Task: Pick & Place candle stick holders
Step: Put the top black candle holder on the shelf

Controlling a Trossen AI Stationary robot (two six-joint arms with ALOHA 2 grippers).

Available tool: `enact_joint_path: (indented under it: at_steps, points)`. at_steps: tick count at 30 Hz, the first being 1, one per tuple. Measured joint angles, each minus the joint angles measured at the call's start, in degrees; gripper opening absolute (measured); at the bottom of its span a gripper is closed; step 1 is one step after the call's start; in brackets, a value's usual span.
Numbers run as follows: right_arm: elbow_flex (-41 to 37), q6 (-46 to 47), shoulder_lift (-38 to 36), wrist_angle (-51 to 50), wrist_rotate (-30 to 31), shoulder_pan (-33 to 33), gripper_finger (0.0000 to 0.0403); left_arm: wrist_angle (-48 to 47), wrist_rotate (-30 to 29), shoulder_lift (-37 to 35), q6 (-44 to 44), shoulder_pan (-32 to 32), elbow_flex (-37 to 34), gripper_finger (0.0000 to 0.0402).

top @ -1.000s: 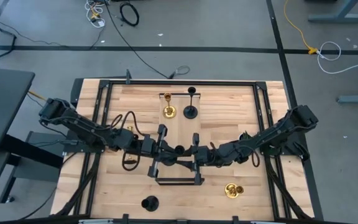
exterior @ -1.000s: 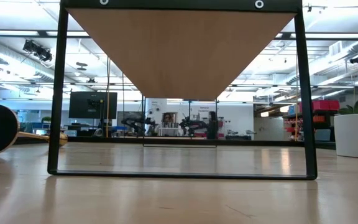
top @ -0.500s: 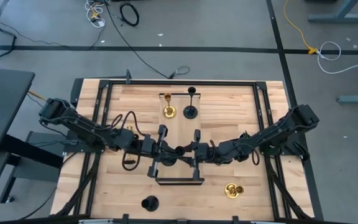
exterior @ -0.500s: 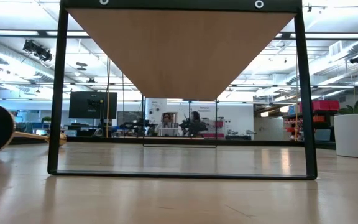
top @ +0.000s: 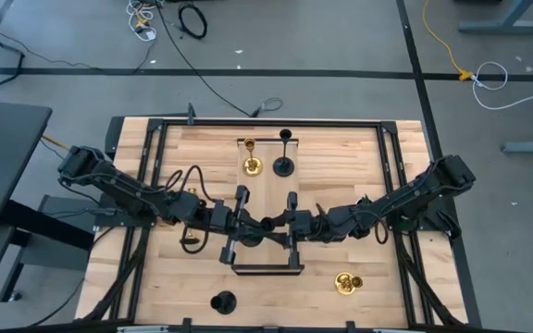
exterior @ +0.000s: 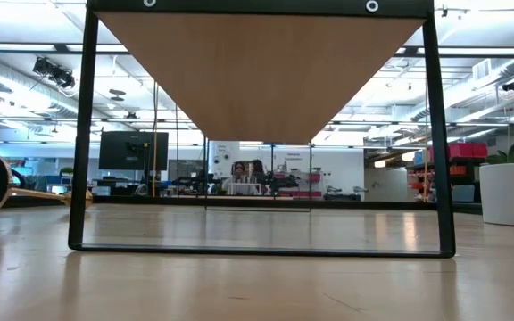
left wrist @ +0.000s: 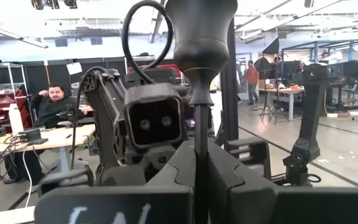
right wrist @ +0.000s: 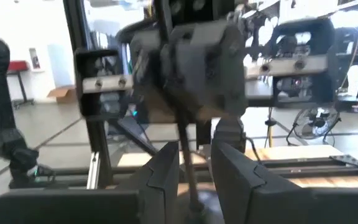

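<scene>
My left gripper (top: 251, 225) is shut on a matte black candle stick holder (top: 266, 223) over the wooden board of a black-framed rack (top: 266, 270). My right gripper (top: 288, 225) is open. It faces the left one, and its fingers (right wrist: 166, 171) stand on either side of the holder's stem (right wrist: 184, 158) with a gap showing. A gold holder (top: 252, 165) and a black holder (top: 285, 165) stand on their bases at the board's far end. A gold holder (top: 347, 283) stands near right. A black holder (top: 221, 302) sits near left. My left gripper pinches the black holder's thin stem (left wrist: 199, 134) between its two fingers, below the cup (left wrist: 201, 31). The fingers come level from the table's left and lie across the stem. The holder stands upright in the hold. I cannot tell whether its base touches the board.
The rack's black frame (exterior: 83, 134) and the underside of its wooden board (exterior: 261, 71) fill the low view. A white pot (exterior: 511, 192) stands at that view's right edge. Cables (top: 191, 236) run under my left arm. People show in the room beyond.
My right gripper has barely moved at the black holder in my left gripper, and its fingers still stand around the stem. The holder and my left gripper have stayed in place.
</scene>
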Motion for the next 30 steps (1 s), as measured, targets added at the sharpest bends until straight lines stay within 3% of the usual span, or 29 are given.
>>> enact_joint_path:
  at_steps: [22, 30]
  points:
    - [0.00, -1.94, 1.49, 5.61, -1.45, -0.25, 0.0094, 0.00, -0.01, 0.00, 0.14, 0.07, 0.00, 0.0010]
    - [0.00, -1.36, 1.44, 4.99, -1.41, -0.45, 0.0059, -0.07, 0.00, 0.00, -0.02, 0.31, 0.00, 0.0010]
